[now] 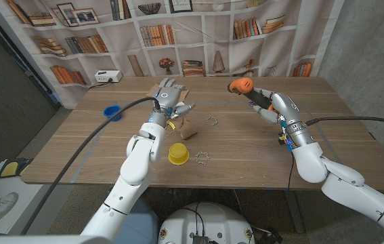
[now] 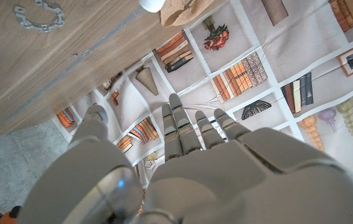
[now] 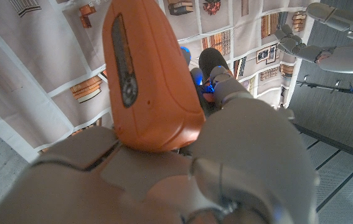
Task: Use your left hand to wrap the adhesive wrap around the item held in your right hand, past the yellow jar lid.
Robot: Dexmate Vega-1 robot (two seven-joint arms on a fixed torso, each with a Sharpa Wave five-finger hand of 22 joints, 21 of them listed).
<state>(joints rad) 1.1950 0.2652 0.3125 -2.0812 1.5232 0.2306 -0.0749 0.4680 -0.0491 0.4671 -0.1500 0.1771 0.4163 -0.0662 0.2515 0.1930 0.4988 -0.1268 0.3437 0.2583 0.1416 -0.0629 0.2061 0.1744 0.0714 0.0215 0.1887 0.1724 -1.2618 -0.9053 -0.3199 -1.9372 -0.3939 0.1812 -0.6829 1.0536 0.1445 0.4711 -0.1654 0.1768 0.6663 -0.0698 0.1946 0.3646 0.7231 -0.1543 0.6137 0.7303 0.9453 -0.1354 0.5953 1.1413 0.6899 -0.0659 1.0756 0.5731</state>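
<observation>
Above the far right part of the wooden table (image 1: pixel 259 146), the right hand (image 1: pixel 263 102) grips an orange, smooth-shelled plastic tool (image 1: pixel 240 85) by its lower end, fingers closed round it; the right wrist view shows the same orange tool (image 3: pixel 148 81) rising out of that hand (image 3: pixel 182 174), with a grey inset strip down one face. It looks rigid and fairly light, and its glossy shell is likely slippery, so the wrap should bite better if started close to the holding fingers, where the body is steadied.

The left hand (image 1: pixel 168 95) is raised with its fingers spread and straight and holds nothing; the left wrist view shows that hand (image 2: pixel 188 162) from behind, fingers apart against the bookshelf backdrop. The tan roll of adhesive wrap (image 1: pixel 186 129) lies on the table just beyond the yellow jar lid (image 1: pixel 178 153), below and slightly nearer than the left hand, not touching it. It is probably soft, light and self-clinging, and best pinched by its loose end; whether that end is free I cannot tell.

Measured from the yellow lid, the orange tool is well apart to the far right, and two small grey toothed rings (image 1: pixel 202 157) lie beside and beyond the lid.
</observation>
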